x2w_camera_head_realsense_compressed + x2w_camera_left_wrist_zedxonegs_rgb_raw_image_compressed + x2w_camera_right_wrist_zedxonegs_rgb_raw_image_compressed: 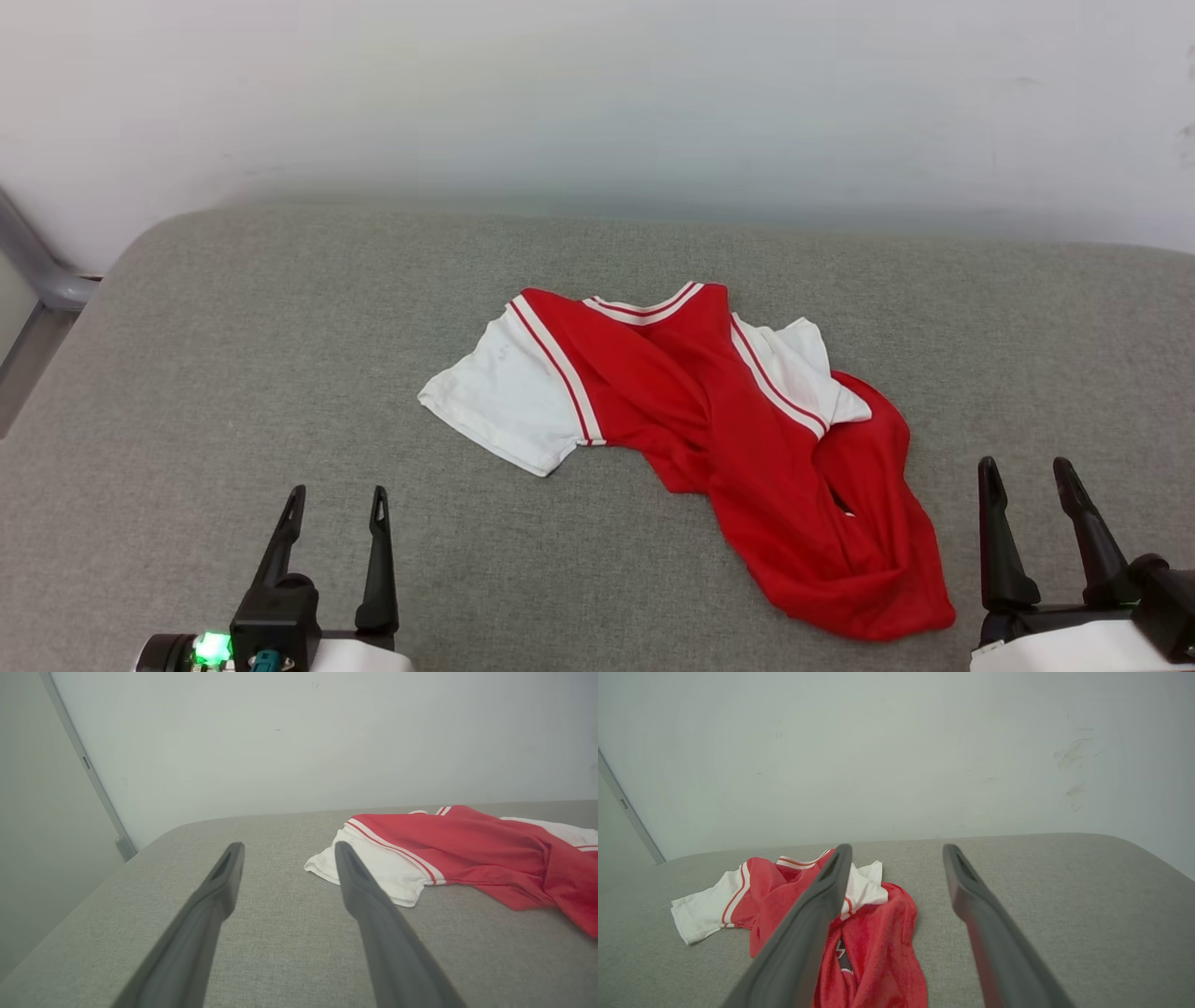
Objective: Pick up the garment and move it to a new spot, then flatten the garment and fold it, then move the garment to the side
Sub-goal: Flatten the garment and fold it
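Evidently pickup is pending: crumpled red white-sleeved jersey (747, 439) lies on grey fabric table (233, 373); left pincer (338, 492) and right pincer (1024, 464) gape empty, next reaching in to pinch cloth.

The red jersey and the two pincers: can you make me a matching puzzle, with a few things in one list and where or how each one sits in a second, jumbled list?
Things:
1. garment
2. left pincer
3. right pincer
4. white sleeve nearest the left pincer

States:
A. open, close to the red hem, holding nothing
B. crumpled in the middle of the grey surface
C. open, over bare surface, well apart from the cloth
D. spread flat, with a striped seam

Pairs: 1-B, 2-C, 3-A, 4-D.
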